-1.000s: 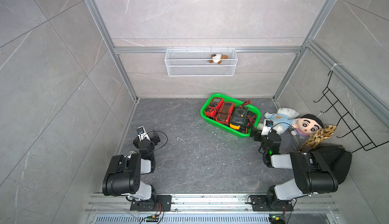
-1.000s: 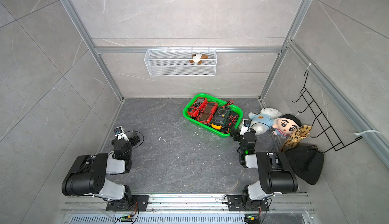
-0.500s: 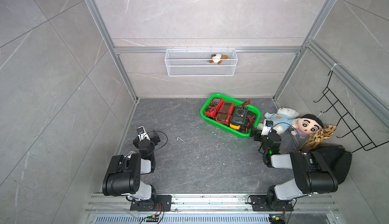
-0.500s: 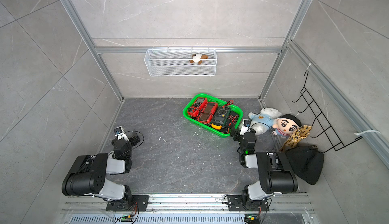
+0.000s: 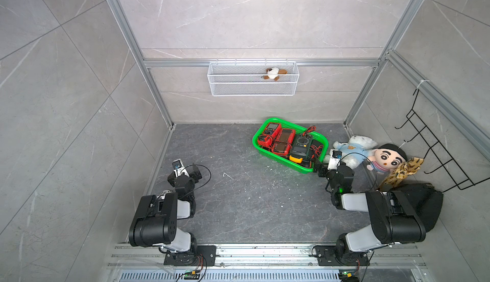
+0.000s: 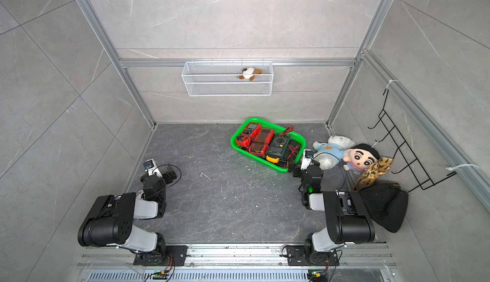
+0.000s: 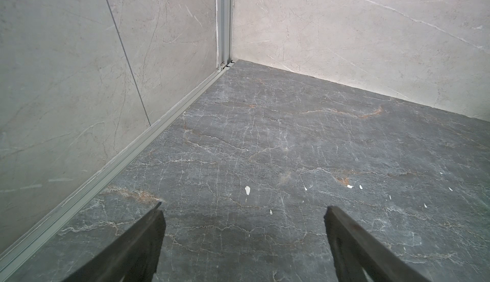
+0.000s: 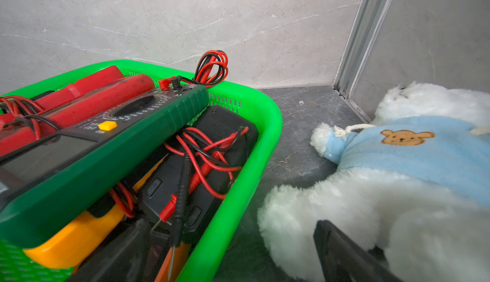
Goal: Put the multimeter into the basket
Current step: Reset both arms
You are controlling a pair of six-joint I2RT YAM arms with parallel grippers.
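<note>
- When counted in both top views: one basket (image 5: 254,145) (image 6: 232,145), bright green, at far right on the dark floor (image 5: 238,201).
- Holds every meter in sight, none gripped: one red multimeter (image 5: 272,128) at the far left end, a second red multimeter (image 5: 283,141) just right of it, one dark green multimeter (image 8: 111,145) lying on top across the middle, and one black unit (image 8: 220,124) against the right wall.
- Beneath the green one, one yellow body (image 8: 77,237); cannot tell whether a separate meter.
- Red-and-black test leads (image 8: 212,67) in three tangles: over the far rim, across the black unit, on the red pair.
- Two arms, two grippers.
- Left gripper (image 7: 244,207) (image 5: 195,173): low at near left, well apart from the basket, fingers (image 7: 358,241) spread wide over bare floor with nothing between.
- Right gripper (image 8: 230,223) (image 5: 319,167): at the basket's near right corner, spread wide, one finger (image 8: 344,256) outside by white fur, its partner a dark shape over the contents, green wall between, nothing clamped.
- Three soft toys: one white bear (image 5: 354,149) in a blue shirt just right of the basket, one black-haired doll (image 5: 387,158) just right of the bear, and one small brown-and-white plush (image 5: 274,73).
- Small plush inside the one white wire basket (image 5: 252,89) hung on the far wall.
- Along the right side: one yellow patterned cloth (image 5: 405,168), one black bag (image 5: 424,206), one black wire rack (image 5: 437,156).
</note>
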